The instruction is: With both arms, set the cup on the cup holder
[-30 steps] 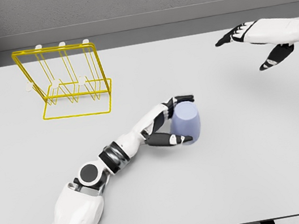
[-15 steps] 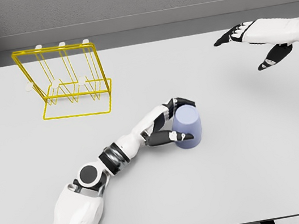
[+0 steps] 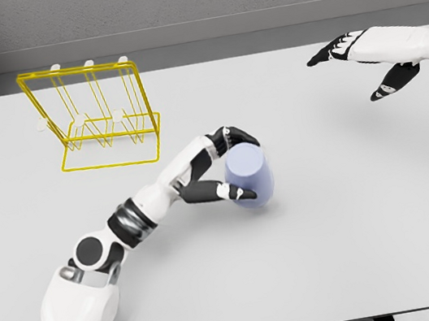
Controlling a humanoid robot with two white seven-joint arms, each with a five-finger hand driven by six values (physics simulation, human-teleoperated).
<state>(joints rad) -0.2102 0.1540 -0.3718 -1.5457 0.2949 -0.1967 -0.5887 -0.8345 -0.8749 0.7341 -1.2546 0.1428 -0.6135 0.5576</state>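
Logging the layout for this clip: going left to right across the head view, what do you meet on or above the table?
Rack → left hand, gripping → cup → right hand, open, raised at the far right.

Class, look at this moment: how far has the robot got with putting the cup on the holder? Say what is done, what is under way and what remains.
Done: the left hand has closed round the cup, fingers above and thumb below. Under way: the cup sits tilted in that grasp, mid-table. Left: it is well short of the yellow holder, whose pegs carry nothing. The right hand hovers open at the far right, not yet helping.
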